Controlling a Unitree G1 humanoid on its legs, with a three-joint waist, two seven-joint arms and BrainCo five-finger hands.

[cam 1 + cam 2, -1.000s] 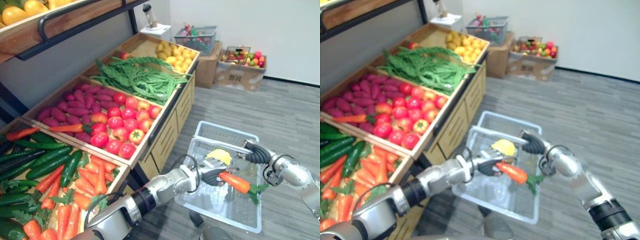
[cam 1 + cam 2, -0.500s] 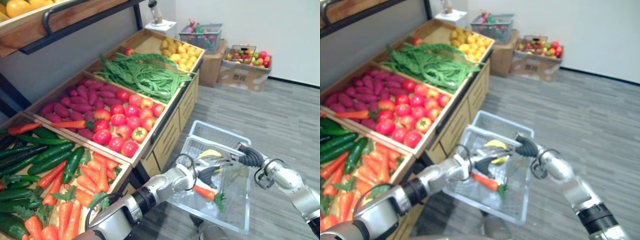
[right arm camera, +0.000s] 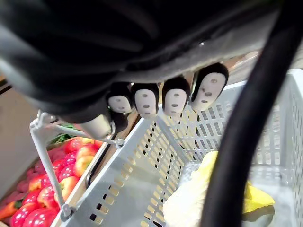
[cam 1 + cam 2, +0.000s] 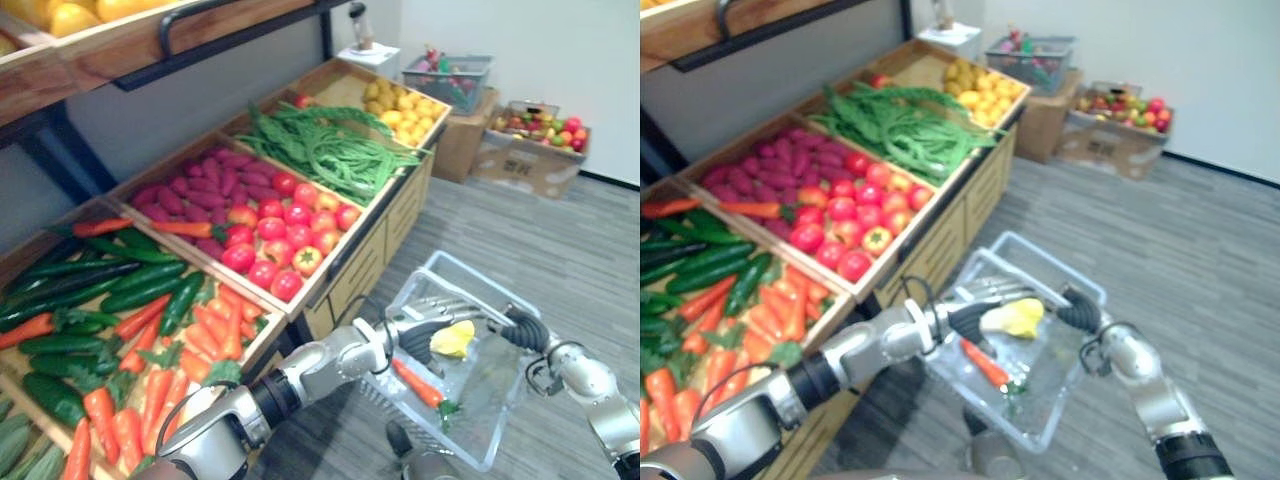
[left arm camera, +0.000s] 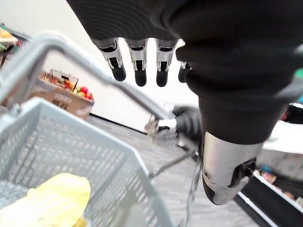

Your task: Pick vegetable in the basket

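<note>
An orange carrot (image 4: 418, 383) with green leaves lies on the bottom of the pale grey plastic basket (image 4: 440, 262), next to a yellow vegetable (image 4: 453, 340). My left hand (image 4: 412, 333) hovers above the basket's far left part, open, its fingers (image 5: 137, 61) straight and holding nothing. My right hand (image 4: 520, 332) is at the basket's right side, shut on the wire handle (image 3: 47, 137), with its fingertips (image 3: 142, 100) curled under. The carrot (image 4: 985, 362) lies below the left hand (image 4: 970, 318).
A wooden produce stand runs along the left, with carrots (image 4: 200, 340), cucumbers (image 4: 100, 290), tomatoes (image 4: 290, 240), purple sweet potatoes (image 4: 200, 185) and green beans (image 4: 330, 145). Cardboard boxes of fruit (image 4: 530, 150) and a second basket (image 4: 445, 80) stand by the back wall. Grey floor lies to the right.
The left hand has let go of the carrot, which dropped from above the basket to its bottom. The hand has drawn back a little. The camera view has shifted.
</note>
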